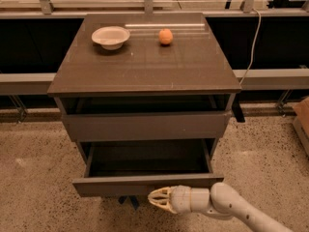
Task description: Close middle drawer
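Low, gripper (152, 197) before middle drawer (120, 185) (open).

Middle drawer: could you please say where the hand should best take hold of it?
The middle drawer shows no handle, so press its flat front from the front, near the middle; it stands pulled out. The hand sits below that front, near its centre.
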Robot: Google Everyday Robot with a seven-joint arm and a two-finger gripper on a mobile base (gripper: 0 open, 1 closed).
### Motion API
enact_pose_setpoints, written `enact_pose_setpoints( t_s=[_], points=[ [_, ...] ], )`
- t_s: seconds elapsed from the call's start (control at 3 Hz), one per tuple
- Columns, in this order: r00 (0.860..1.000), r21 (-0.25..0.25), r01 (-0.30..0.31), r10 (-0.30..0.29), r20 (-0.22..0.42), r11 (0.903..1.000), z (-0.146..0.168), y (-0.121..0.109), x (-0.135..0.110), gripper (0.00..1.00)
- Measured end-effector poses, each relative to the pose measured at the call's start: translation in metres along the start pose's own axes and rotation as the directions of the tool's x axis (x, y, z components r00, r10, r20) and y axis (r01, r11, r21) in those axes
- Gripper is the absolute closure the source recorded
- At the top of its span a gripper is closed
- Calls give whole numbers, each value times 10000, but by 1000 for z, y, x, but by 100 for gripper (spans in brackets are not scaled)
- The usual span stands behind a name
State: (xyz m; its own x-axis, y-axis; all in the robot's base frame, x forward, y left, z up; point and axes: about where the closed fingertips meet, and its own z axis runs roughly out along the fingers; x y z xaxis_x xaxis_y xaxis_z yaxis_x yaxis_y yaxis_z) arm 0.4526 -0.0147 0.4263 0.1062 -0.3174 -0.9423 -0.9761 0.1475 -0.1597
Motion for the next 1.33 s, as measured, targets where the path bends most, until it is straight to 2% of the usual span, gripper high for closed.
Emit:
enact_pose_setpoints(
  t_s=[0.33, 1.0, 1.33],
  points=[
    [9944, 151, 648, -658, 825, 9978, 34, 6, 5, 100],
    [9812, 588, 1296, -1366, 1366, 9898, 81, -8, 12, 100],
    [9801, 744, 1317, -1411, 1399, 9885, 97, -21, 11, 100]
  ],
)
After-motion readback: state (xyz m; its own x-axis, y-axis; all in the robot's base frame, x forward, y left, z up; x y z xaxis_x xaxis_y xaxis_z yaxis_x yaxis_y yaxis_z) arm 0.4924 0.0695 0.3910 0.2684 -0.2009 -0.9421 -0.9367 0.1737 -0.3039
